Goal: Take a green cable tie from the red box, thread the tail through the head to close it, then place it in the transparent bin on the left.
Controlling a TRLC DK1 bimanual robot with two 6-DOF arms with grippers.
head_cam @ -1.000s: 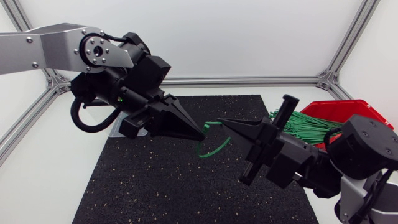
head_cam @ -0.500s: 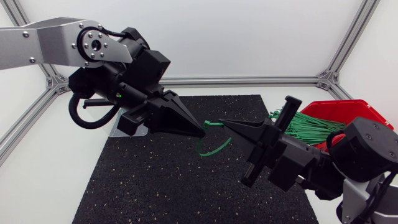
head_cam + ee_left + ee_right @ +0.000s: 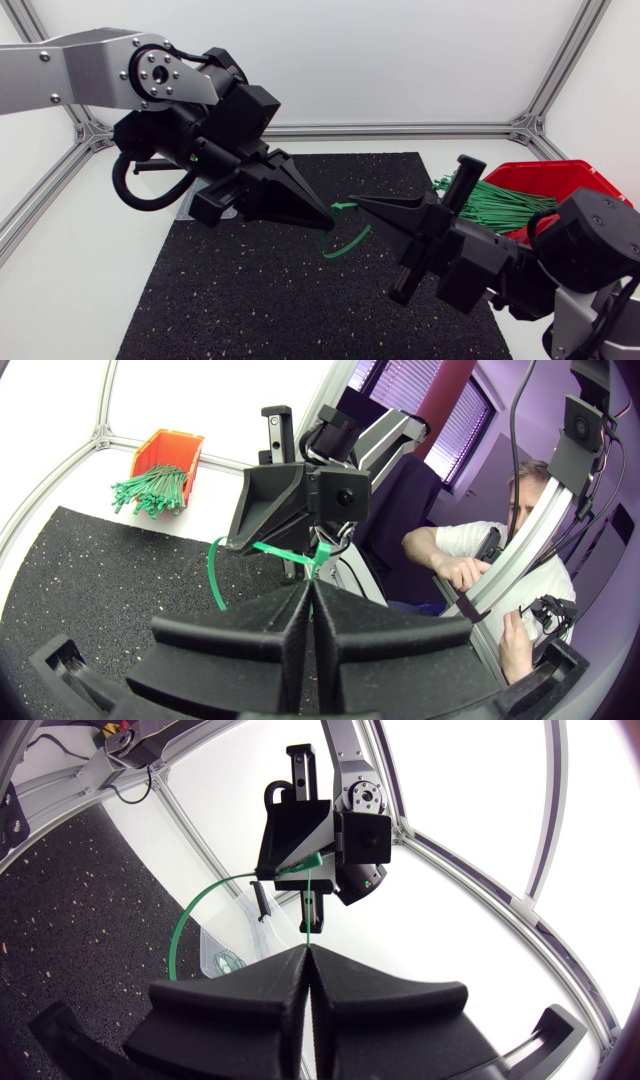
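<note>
- The transparent bin [image 3: 212,942] stands at the far left of the desk, behind the left arm. The tie in work has not reached it, so the final placing is yet to be done. Something small and green seems to lie inside, but I cannot tell what it is.
- The left hand [image 3: 325,216] hangs above the black mat [image 3: 250,290]. Its fingers are pressed together, clenched on one end of the green cable tie [image 3: 347,242].
- The tie is out of its box and held in the air between the two hands. Its middle sags in a loop below them. Picking it is done. Judging by the two ends brought close together, threading is the step in hand. Whether the tail has entered the head is too small to tell.
- The right hand [image 3: 358,200] points tip to tip at the left one. It is likewise clenched, grasping the tie's other end.
- The red box [image 3: 560,172], at the far right, holds the spare ties [image 3: 495,200].
</note>
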